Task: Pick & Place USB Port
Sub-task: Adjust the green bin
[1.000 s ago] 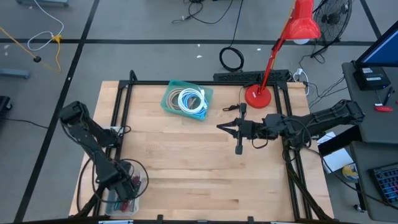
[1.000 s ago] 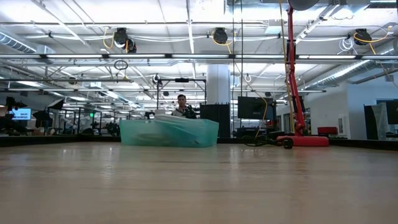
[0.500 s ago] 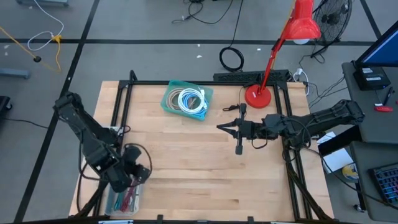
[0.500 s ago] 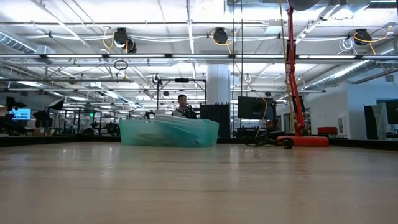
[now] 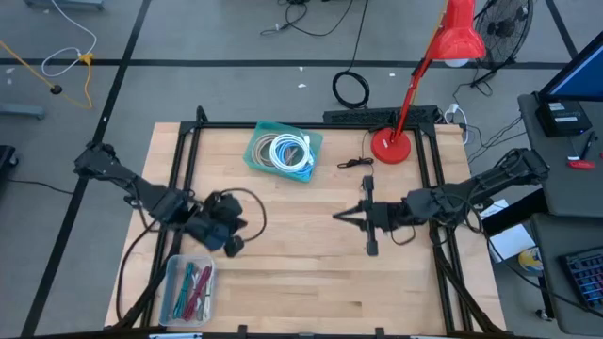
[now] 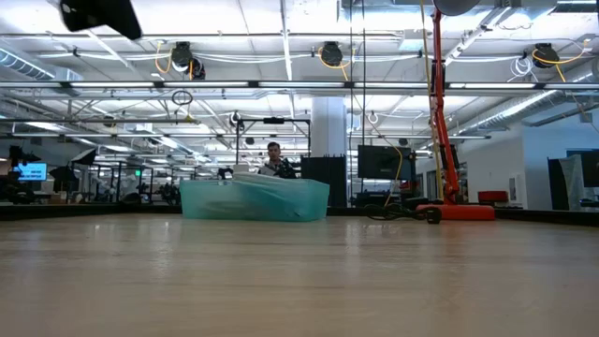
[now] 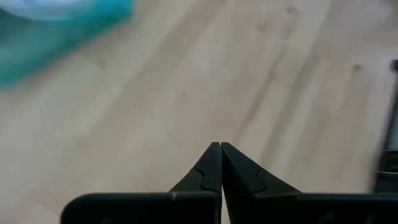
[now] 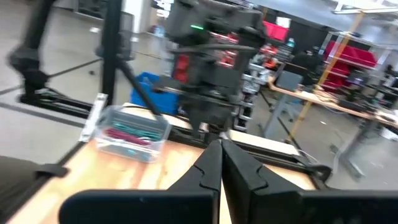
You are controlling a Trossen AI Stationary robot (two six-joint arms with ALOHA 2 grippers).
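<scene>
Pale wooden worktop point(image 5: 301, 254) inside a black metal frame. Left claw point(image 5: 233, 243) over the left half of the worktop, just beyond the clear plastic box of red and green cables point(image 5: 188, 290) at the near left corner; fingers point(image 7: 211, 168) pressed together at the tips, nothing visible between them in the left wrist view. Right claw point(image 5: 339, 215) over the right half, pointing toward the left arm; fingers point(image 8: 219, 163) also closed tip to tip, empty. Teal plastic tray holding coiled white cable point(image 5: 284, 151) at the far middle of the worktop, well apart from both claws; seen in the low view as a translucent teal tub point(image 6: 254, 199). Red desk lamp with a round base point(image 5: 389, 146) at the far right, its base beside a small black cable piece point(image 5: 356, 163) lying on the wood. Clear box also visible in the right wrist view point(image 8: 132, 133), with the left arm above it. Which item is the USB port: cannot tell.
</scene>
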